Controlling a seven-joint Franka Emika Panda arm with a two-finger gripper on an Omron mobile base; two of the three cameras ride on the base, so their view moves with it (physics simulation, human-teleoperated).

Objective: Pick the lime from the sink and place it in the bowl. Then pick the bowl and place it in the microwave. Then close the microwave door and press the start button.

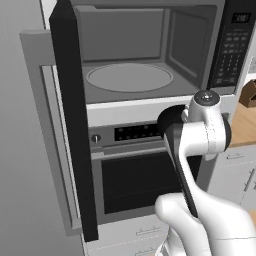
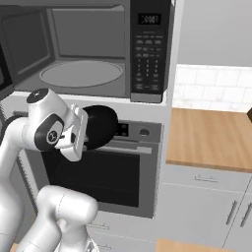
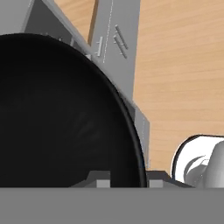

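**Bowl held in front of the oven, microwave open above**

In the left base view, the microwave door [image 1: 75, 120] stands swung out at the far left, its black edge facing the camera and reaching from the top of the frame down past the oven. To its right the microwave [image 1: 145, 55] cavity lies open: grey walls, a round turntable [image 1: 129, 77] bare on the floor, free room above it up to the ceiling of the cavity. The keypad strip [image 1: 232, 47] closes the right side. Below the cavity's front lip sits the wall oven [image 1: 135, 180] with its dark window.

The arm rises from the lower right, and the bowl [image 1: 170, 120] shows as a black curve behind the wrist, level with the oven's control panel and below the microwave's lower edge.

From the right base view the bowl [image 2: 101, 127] is tipped on its side against the hand, just in front of the oven's panel and beneath the cavity's lip. Right of the oven a wooden counter [image 2: 211, 138] runs off.

In the hand view the bowl [image 3: 61, 113] is dark inside; its rim [image 3: 129, 127] curves down the middle. The gripper [image 3: 124, 180] straddles that rim at the bottom edge, one finger tip [image 3: 101, 180] inside the rim and one outside, closed against it. The lime cannot be made out in the black interior.
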